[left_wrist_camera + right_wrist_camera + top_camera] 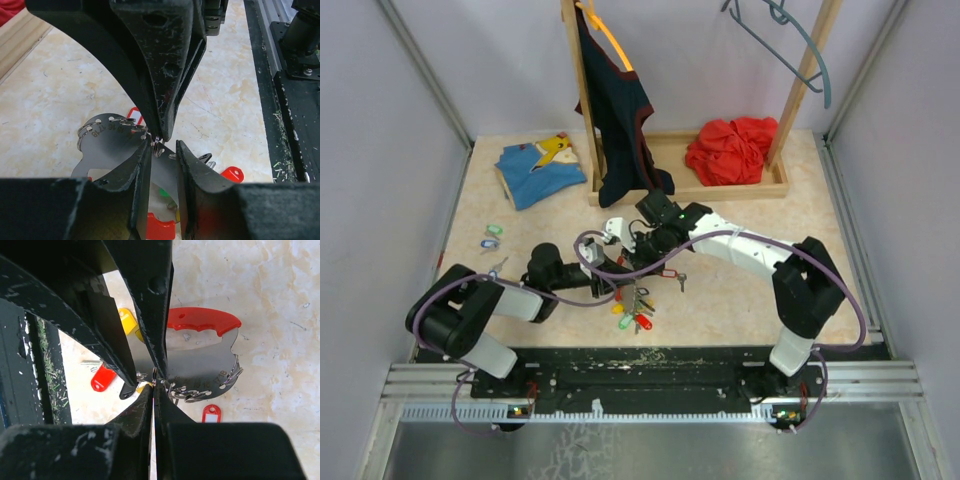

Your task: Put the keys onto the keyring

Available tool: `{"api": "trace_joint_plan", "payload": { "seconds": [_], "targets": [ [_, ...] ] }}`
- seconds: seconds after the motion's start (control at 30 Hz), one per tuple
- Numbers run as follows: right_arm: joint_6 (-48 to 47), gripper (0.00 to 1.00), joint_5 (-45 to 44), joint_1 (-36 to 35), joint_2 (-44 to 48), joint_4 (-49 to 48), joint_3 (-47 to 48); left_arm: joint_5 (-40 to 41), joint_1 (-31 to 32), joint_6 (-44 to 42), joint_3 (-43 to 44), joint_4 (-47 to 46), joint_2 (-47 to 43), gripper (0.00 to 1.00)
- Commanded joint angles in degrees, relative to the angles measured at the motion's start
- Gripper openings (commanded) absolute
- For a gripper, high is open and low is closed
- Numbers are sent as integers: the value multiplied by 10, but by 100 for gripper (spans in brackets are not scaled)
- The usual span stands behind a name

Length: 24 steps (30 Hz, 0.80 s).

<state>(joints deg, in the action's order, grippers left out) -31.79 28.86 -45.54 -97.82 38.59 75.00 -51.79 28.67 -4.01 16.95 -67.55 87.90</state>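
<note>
Left gripper (162,148): partly closed by the silver plate of the red-handled keyring (200,365), not holding it

Right gripper (154,388): pinched fully closed, tips meeting the left's at a small wire loop (158,146) on the plate's edge; loop held or merely touched, cannot tell

Keys (632,314): red, yellow and green tags, bunched just beneath both grippers

Loose keys (493,230): green- and blue-tagged, well apart, back behind the left gripper's wrist

Handling, as judged: light, stiff, thin, slick metal, liable to twist out; best pinched flat across the bow beside the tag, hole left free
</note>
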Motion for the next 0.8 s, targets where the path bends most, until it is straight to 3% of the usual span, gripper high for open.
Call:
{"api": "trace_joint_plan", "payload": {
  "seconds": [0.0,0.17,0.43,0.6,0.77],
  "targets": [
    [-9,0,26,-9,9,-17,24,-13,5,-15,16,20,11,32],
    [-10,0,32,-10,14,-24,18,-6,7,-25,25,47,10,29],
    [-9,0,47,-9,26,-50,-7,-4,7,-23,22,48,7,0],
    [28,15,112,31,95,-143,-84,15,4,6,5,3,7,0],
    [98,21,173,67,172,-328,-212,20,-10,56,-12,-70,18,0]
  ]
}}
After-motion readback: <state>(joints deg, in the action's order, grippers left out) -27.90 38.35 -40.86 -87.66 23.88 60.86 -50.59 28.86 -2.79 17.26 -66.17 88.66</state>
